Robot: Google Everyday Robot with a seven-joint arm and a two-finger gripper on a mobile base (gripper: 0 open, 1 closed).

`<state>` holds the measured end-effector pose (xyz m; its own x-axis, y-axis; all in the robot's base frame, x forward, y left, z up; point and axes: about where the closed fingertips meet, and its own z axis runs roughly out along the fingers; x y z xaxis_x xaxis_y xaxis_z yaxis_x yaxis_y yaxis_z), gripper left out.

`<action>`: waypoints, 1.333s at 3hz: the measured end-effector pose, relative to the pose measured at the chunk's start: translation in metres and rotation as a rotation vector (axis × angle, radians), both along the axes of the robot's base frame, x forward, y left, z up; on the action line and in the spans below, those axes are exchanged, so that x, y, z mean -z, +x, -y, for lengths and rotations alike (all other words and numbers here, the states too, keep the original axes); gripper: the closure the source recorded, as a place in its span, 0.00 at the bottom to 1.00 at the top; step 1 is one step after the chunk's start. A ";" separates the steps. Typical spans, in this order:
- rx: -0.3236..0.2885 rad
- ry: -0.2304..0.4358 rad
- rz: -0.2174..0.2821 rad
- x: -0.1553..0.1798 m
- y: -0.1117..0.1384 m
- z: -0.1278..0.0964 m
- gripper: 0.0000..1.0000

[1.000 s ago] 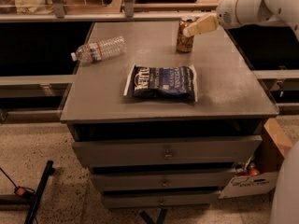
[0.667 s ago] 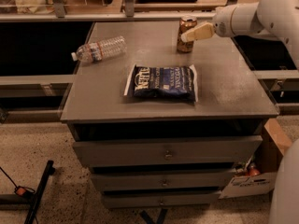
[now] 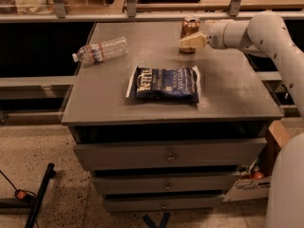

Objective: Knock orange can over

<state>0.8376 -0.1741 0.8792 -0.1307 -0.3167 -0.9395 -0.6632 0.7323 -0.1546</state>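
The orange can (image 3: 190, 26) stands at the far edge of the table (image 3: 228, 94), upright as before. The gripper (image 3: 192, 42) has slid left and lower than a moment ago; it now crosses the can's lower front, fingers still wide open. Nearer lies a dark blue chip bag (image 3: 166, 83) and, off to the left, a clear water bottle (image 3: 100, 51) on its side.

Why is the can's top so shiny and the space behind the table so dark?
Camera view: light, likely from above, catches the can on its metal top, so it gleams; the gripper, right in front of the can's lower half, looks pale in the same light; the table has a soft sheen; the gaps beside and under it get little light, so they look black.
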 end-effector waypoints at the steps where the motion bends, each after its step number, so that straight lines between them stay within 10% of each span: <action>1: 0.015 0.080 -0.002 0.013 0.004 -0.003 0.35; 4: 0.004 0.256 0.066 -0.017 0.000 -0.011 0.64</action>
